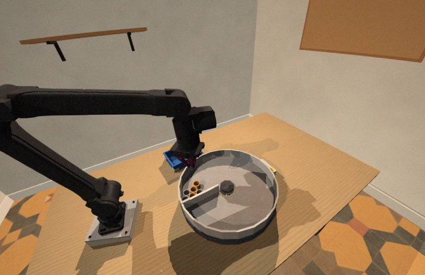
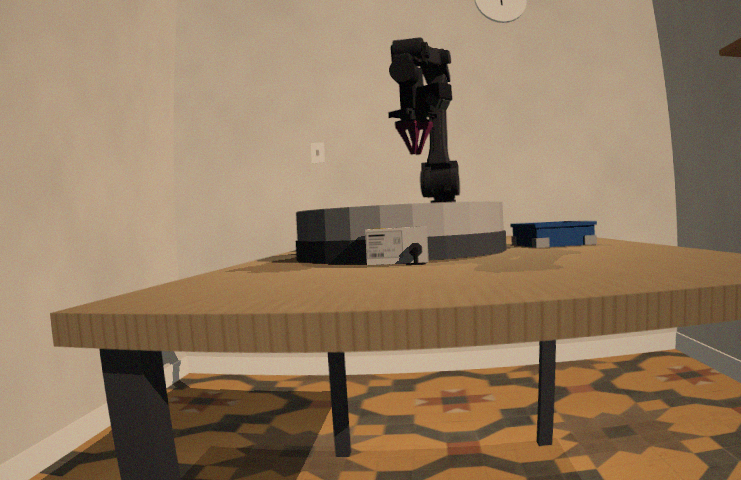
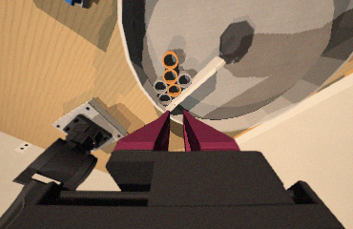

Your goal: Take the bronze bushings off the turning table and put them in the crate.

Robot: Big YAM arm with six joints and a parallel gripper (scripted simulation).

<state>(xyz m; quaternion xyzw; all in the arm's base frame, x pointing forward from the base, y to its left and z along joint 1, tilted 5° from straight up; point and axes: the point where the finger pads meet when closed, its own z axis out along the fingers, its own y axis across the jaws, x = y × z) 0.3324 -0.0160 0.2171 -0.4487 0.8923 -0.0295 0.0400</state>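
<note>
gripper point(image 1: 191, 165) point(image 2: 415, 152) point(image 3: 176, 114) hangs high above the turning table's point(image 1: 230, 228) point(image 2: 402, 219) point(image 3: 194, 24) wall on the arm's base side, fingertips pointing down, parted by only a narrow slit with nothing held between them. the black arm point(image 1: 89, 103) point(image 2: 439, 135) reaches across from its base plate point(image 1: 133, 207) point(image 3: 100, 112), its forearm nearly level and the wrist bent down.

a raised wall rings the turning table, and a pale divider point(image 1: 201, 195) point(image 3: 196, 85) runs from near the wall toward the dark hub point(image 1: 227, 187) point(image 3: 237, 40). three bronze bushings point(image 1: 194, 187) point(image 3: 170, 69) stand in a line on the turning table, clustered with three steel bushings point(image 1: 186, 195) point(image 3: 160, 93) in the corner between wall and divider, so there's little room around the lower ones. the uppermost bronze one has more open floor on its hub side.

the blue crate point(image 1: 174, 160) point(image 2: 563, 234) sits outside the wall on the wooden table point(image 1: 316, 158) point(image 2: 354, 294) point(image 3: 27, 72), partly hidden by the gripper from above. a white labelled box point(image 2: 384, 246) stands beside the turning table, well apart from the crate.
</note>
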